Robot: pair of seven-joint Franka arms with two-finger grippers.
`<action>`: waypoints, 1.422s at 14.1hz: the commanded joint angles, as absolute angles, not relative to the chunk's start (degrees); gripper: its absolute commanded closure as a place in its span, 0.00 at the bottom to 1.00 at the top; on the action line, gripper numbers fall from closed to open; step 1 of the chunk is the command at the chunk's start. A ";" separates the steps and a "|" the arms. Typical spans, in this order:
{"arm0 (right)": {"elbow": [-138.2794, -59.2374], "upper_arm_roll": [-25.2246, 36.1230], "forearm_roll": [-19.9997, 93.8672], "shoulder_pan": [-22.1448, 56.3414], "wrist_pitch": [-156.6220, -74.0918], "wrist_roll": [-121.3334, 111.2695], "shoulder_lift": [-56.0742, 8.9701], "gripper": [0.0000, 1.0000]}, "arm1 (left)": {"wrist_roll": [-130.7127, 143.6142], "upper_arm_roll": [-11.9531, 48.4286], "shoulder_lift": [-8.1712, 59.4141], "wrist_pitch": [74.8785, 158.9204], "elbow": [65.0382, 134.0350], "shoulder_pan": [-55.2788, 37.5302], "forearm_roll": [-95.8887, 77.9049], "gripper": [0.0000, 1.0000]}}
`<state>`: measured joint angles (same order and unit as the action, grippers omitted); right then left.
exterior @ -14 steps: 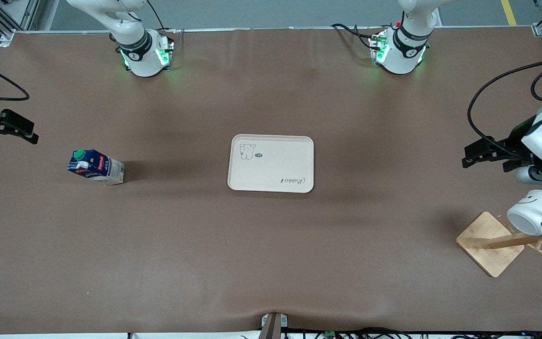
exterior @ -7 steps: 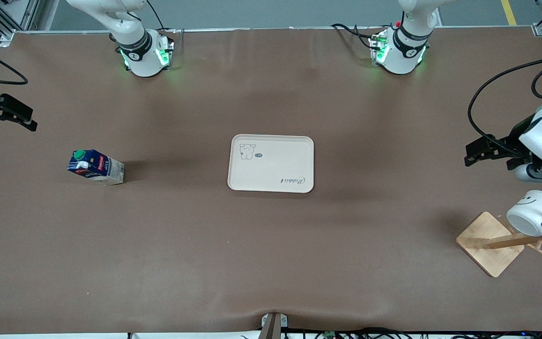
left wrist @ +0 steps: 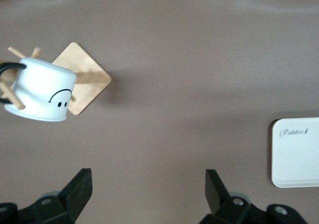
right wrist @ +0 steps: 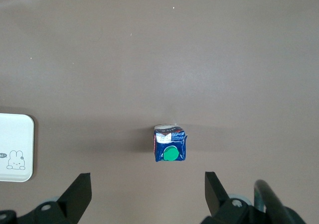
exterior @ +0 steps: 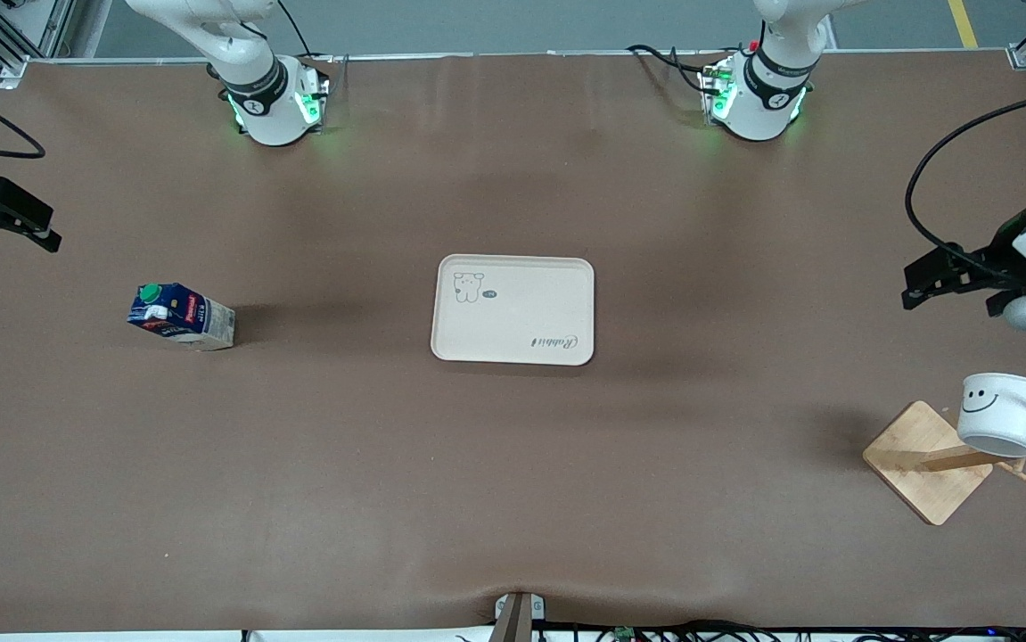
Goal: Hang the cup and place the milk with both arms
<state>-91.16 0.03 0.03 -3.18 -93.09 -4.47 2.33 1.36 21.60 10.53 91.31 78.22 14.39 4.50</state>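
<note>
The white cup [exterior: 1003, 415] with a black smiley hangs by its black handle on a peg of the wooden rack [exterior: 927, 459], mouth to the side, at the left arm's end of the table. It also shows in the left wrist view [left wrist: 42, 90]. My left gripper [exterior: 923, 283] is open and empty over bare table beside the rack, apart from the cup. The dark blue milk carton [exterior: 180, 316] with a green cap stands toward the right arm's end and shows in the right wrist view [right wrist: 170, 147]. My right gripper [exterior: 31, 223] is open and empty, up over the table near that end's edge.
A cream tray [exterior: 513, 309] with a rabbit drawing lies in the middle of the table and holds nothing. Its edge shows in the left wrist view [left wrist: 296, 152] and the right wrist view [right wrist: 15, 147]. Black cables hang by the left arm.
The cup has swung from tilted to hanging mouth to the side on its peg. My left gripper has drawn away from the rack. My right gripper has shifted a little away from the milk.
</note>
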 commanded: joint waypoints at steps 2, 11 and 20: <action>-91.67 0.09 0.44 -3.34 -92.72 -5.27 3.43 0.00 | 1.58 12.92 4.06 86.40 82.33 5.55 4.84 0.00; -91.67 0.18 0.35 -3.52 -92.64 -4.48 3.43 0.00 | 3.24 3.69 -10.27 91.14 99.22 -2.55 1.23 0.00; -91.67 0.18 0.35 -3.43 -92.20 -1.50 3.43 0.00 | 2.64 3.69 -6.51 87.71 93.17 -1.50 -1.67 0.00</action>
